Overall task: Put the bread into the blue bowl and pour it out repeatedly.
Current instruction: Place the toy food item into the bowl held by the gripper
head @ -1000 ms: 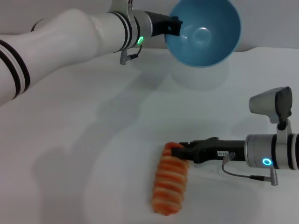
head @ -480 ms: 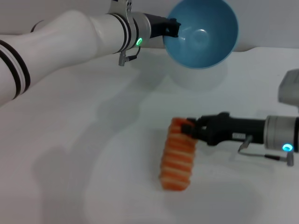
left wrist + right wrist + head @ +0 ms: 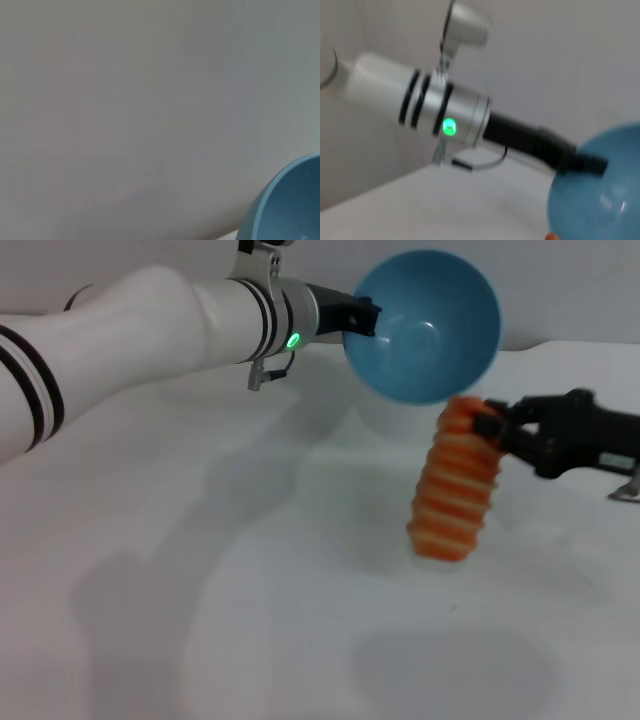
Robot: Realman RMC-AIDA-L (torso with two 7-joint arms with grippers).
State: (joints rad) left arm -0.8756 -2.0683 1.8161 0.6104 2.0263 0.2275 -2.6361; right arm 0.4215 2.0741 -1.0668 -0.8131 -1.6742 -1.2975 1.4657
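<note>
The jaws of the right gripper (image 3: 487,426) are pinched on the upper end of the bread (image 3: 455,481), which is held clear of the white counter (image 3: 200,620). The loaf hangs nearly upright, tilted a little, with its ridged orange side turned toward the head camera and its free lower end pointing down at the counter. Its top end lies just below the lower rim of the blue bowl (image 3: 423,325), close to it; contact between the two cannot be made out.

The jaws of the left gripper (image 3: 362,316) are closed on the rim of the blue bowl at its left side. The bowl is held in the air, tipped on its side so that its glossy inside faces the head camera. A soft shadow is cast on the counter below the bread.

In the right wrist view, the left arm's wrist with its green light is seen reaching to the bowl (image 3: 600,195). In the left wrist view, only an edge of the bowl (image 3: 285,205) is shown.
</note>
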